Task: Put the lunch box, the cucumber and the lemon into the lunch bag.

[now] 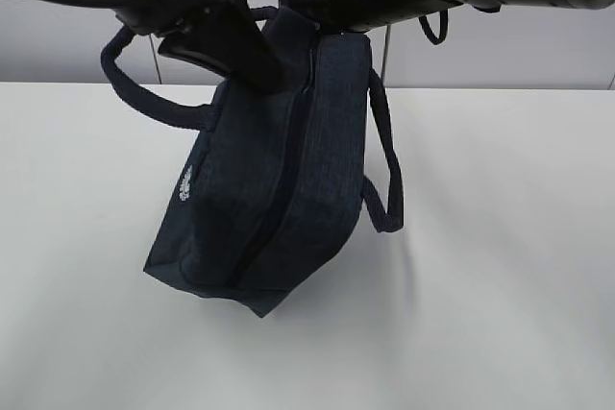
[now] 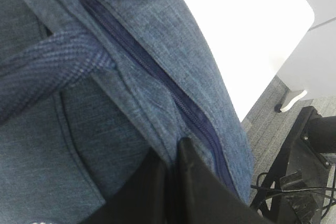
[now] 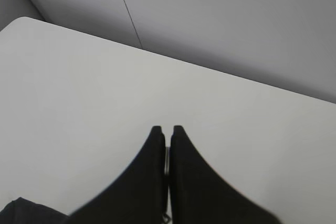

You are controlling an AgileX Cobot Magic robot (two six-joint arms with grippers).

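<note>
Exterior view: the lunch bag [image 1: 279, 189] hangs tilted above the white counter [image 1: 500, 266], its lowest corner close to or touching the surface; which, the picture does not settle. The left hand [image 1: 252, 62] pinches the fabric beside the zipper [image 1: 288, 165] at the bag's upper edge. The left wrist view shows its fingers [image 2: 202, 192] closed on the cloth next to the zipper [image 2: 157, 74], which appears shut along the visible run. The right hand [image 1: 327, 21] meets the bag's top near the far handle [image 1: 389, 160]; in the right wrist view its fingertips [image 3: 156, 145] are nearly together with a thin sliver between them, but what it pinches, if anything, cannot be told. Lunch box, cucumber and lemon are not visible in any view, so they are presumably inside.

Risk: the load hangs from thin pinches of cloth; fabric slipping from either hand would probably drop or swing the bag, and a partly open zipper could spill the contents.
</note>
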